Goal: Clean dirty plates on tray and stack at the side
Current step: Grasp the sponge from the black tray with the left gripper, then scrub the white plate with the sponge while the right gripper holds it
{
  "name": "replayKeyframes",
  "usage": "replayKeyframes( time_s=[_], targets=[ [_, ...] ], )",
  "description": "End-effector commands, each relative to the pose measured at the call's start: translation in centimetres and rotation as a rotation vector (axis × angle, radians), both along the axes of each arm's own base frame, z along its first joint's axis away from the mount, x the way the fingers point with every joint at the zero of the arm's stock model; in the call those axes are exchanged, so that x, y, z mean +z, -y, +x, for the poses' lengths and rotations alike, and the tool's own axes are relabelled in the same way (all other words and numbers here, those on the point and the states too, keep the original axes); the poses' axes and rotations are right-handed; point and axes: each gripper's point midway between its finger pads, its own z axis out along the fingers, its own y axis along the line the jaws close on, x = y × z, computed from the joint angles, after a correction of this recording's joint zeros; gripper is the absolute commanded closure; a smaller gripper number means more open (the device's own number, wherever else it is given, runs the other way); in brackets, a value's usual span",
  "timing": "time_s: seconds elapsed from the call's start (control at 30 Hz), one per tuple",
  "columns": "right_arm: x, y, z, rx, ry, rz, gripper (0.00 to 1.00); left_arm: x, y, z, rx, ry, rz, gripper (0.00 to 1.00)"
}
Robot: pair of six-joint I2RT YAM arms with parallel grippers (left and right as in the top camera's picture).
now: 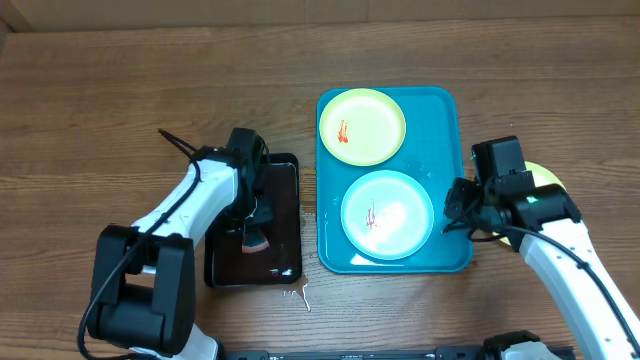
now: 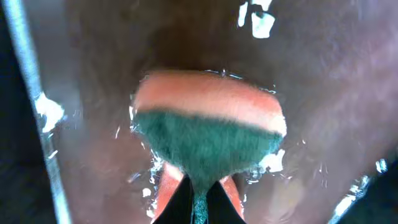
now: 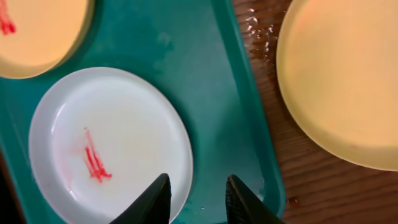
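Note:
The turquoise tray holds two plates. A yellow-green one at the far end and a light blue one at the near end each carry a red smear. A third, clean yellow plate lies on the wood right of the tray, partly under my right arm. My right gripper is open, hovering over the light blue plate's right rim and the tray floor. My left gripper is shut on an orange-and-green sponge in the wet black tray.
The black tray sits just left of the turquoise tray, with a narrow gap between them. Water drops lie on the wood near its front corner. The clean yellow plate lies close to the tray's right rim.

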Motion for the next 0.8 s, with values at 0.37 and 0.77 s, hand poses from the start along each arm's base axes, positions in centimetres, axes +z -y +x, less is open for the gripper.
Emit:
replayKeyframes(
  time_s=[0.37,0.77],
  targets=[
    [-5.7,-1.8,0.9,0.099,-0.149,0.037,0.69,12.5,-1.3,4.1,-0.103,0.291,0.068,0.96],
    [-8.2,-2.4,1.6,0.113,-0.193,0.049,0.66,12.5,-0.2,4.0,-0.215,0.286,0.013,0.96]
  ],
)
